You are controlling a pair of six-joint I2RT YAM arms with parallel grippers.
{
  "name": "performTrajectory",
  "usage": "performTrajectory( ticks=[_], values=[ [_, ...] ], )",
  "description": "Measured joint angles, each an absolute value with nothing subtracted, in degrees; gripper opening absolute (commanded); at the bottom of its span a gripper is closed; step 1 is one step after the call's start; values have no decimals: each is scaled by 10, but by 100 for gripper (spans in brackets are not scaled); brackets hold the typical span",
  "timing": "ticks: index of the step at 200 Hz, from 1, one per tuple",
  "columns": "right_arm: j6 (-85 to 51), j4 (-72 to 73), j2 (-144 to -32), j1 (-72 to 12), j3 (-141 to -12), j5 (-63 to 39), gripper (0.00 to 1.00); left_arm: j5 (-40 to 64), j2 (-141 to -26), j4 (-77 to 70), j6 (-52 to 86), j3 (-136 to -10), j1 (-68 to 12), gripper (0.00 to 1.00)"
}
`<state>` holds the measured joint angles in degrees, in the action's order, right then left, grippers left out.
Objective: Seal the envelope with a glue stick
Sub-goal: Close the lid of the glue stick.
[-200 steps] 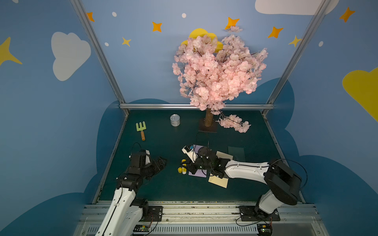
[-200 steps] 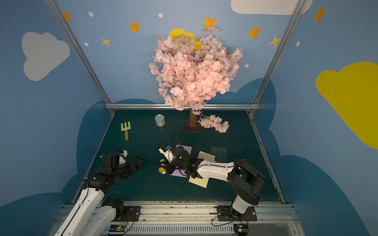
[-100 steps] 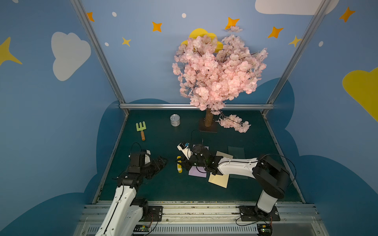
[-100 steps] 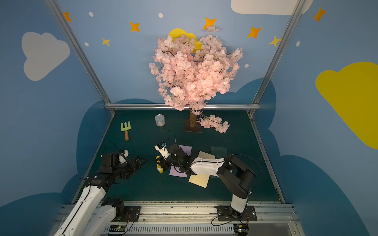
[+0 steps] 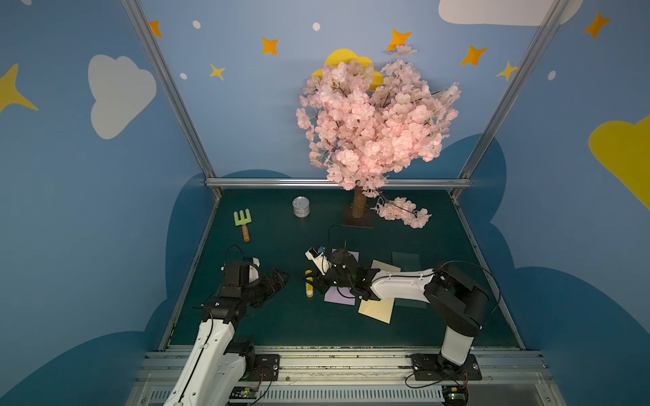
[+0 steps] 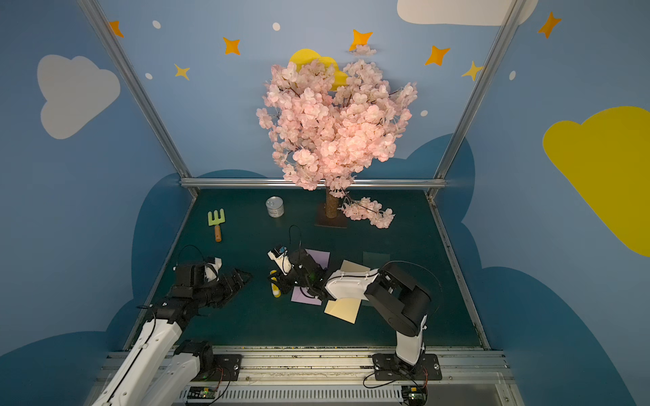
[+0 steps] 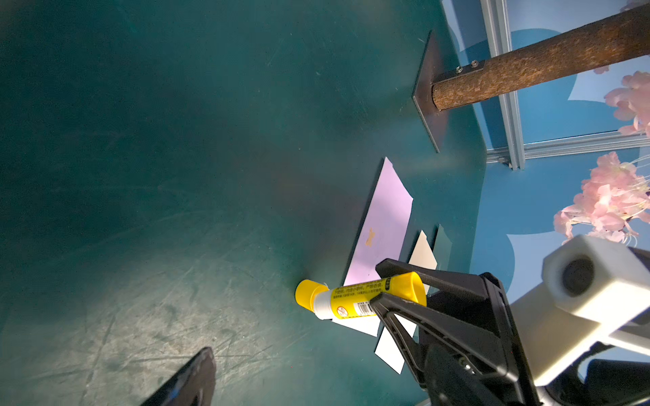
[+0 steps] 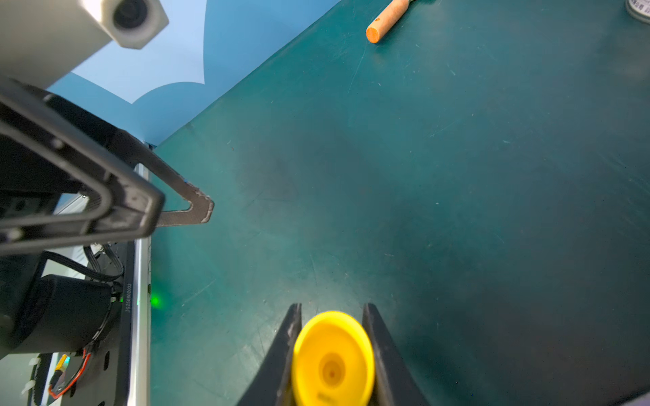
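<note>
Top view: right arm (image 5: pixel 401 286) low, outstretched

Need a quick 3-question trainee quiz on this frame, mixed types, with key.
1. True or false: the left gripper holds the glue stick.
2. Which lies closest to the glue stick? A the lilac envelope; B a red envelope; C an orange envelope.
3. Fill in: the right gripper is ____ on the glue stick.
Key: 1 false; 2 A; 3 shut.
</note>
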<state>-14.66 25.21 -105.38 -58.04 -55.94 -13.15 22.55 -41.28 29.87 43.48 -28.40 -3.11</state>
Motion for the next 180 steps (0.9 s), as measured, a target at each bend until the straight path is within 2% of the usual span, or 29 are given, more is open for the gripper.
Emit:
performTrajectory(
  ticks=[87,149,180],
  values=[
    [-152,268,-1066,-575,-559,-129,0,234,-418,294,433,-284,-31,93],
    [-37,418,-1066,-632,-477,-70,0,238,-418,291,433,-284,-31,93],
    [10,437,-1068,-653,-463,-46,0,238,-416,291,433,-284,-31,93]
  ],
)
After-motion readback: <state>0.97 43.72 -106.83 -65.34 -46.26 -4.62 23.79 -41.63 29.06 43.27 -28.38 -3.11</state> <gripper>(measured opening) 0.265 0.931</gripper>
